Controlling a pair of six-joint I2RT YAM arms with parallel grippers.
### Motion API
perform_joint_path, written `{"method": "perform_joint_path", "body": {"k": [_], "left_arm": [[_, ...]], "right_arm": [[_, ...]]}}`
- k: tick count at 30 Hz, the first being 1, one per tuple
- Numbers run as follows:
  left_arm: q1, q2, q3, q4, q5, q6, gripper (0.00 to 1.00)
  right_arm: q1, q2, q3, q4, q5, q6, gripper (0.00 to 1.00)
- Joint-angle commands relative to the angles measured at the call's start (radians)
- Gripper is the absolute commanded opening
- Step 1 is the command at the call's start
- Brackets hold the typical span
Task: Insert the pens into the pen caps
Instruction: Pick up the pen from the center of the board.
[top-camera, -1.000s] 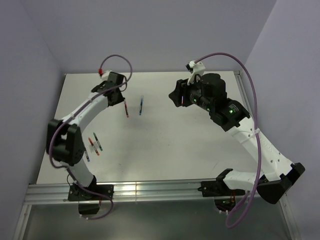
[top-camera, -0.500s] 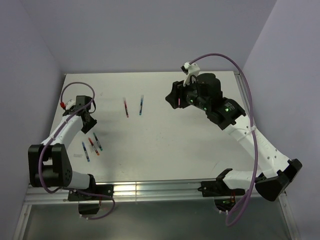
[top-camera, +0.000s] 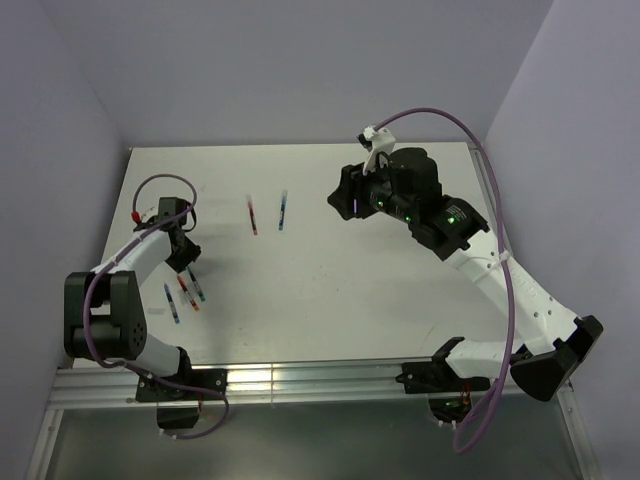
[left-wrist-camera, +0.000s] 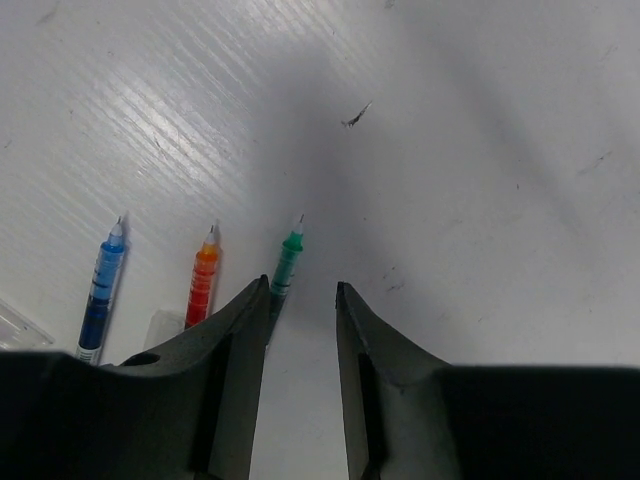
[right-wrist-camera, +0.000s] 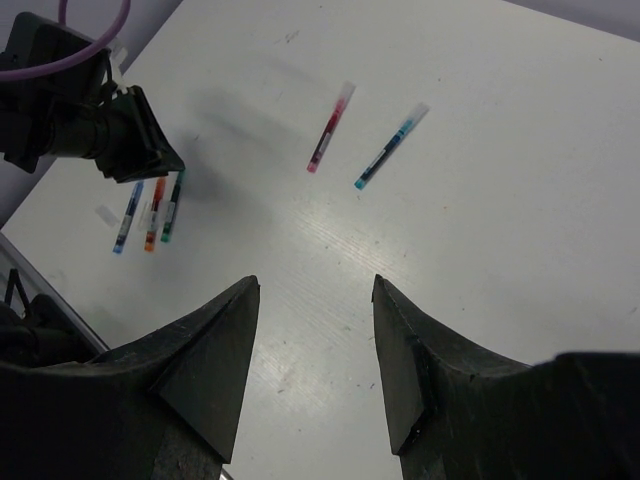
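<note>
The left gripper (left-wrist-camera: 300, 288) is hovering low, jaws a little apart and empty, over the thin green plastic pen (left-wrist-camera: 287, 268) lying on the white table (left-wrist-camera: 480, 150). The pen's long axis is running along the fingers, its tail under one of them. The right gripper (right-wrist-camera: 315, 290), also gaping, is hanging well apart.

Left end effector (left-wrist-camera: 301, 286) hides the rear of the green pen (left-wrist-camera: 288, 262).
</note>
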Motion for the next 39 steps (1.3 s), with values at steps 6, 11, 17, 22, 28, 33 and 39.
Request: {"method": "perform_joint_path", "body": {"k": [6, 11, 17, 22, 28, 33, 39], "left_arm": [[0.004, 0.046, 0.002, 0.031, 0.011, 0.005, 0.36], [0.004, 0.065, 0.002, 0.032, 0.004, -0.001, 0.35], [0.004, 0.083, -0.001, 0.029, 0.0, -0.007, 0.35], [0.004, 0.094, 0.001, 0.025, -0.009, -0.01, 0.29], [0.004, 0.105, 0.002, 0.029, 0.003, -0.01, 0.13], [0.004, 0.082, 0.011, 0.025, 0.027, -0.005, 0.0], [0.004, -0.003, 0.073, -0.001, 0.092, 0.036, 0.0]], "right_arm": [[0.014, -0.01, 0.012, 0.0, 0.007, -0.005, 0.57], [0.02, -0.013, 0.011, 0.0, 0.007, -0.006, 0.57], [0.031, -0.018, 0.012, -0.004, 0.015, -0.013, 0.57], [0.039, -0.021, 0.014, -0.007, 0.021, -0.017, 0.57], [0.051, -0.021, 0.017, -0.014, 0.025, -0.023, 0.57], [0.056, -0.019, 0.018, -0.015, 0.028, -0.025, 0.57], [0.056, -0.013, 0.014, -0.009, 0.03, -0.025, 0.57]]}}
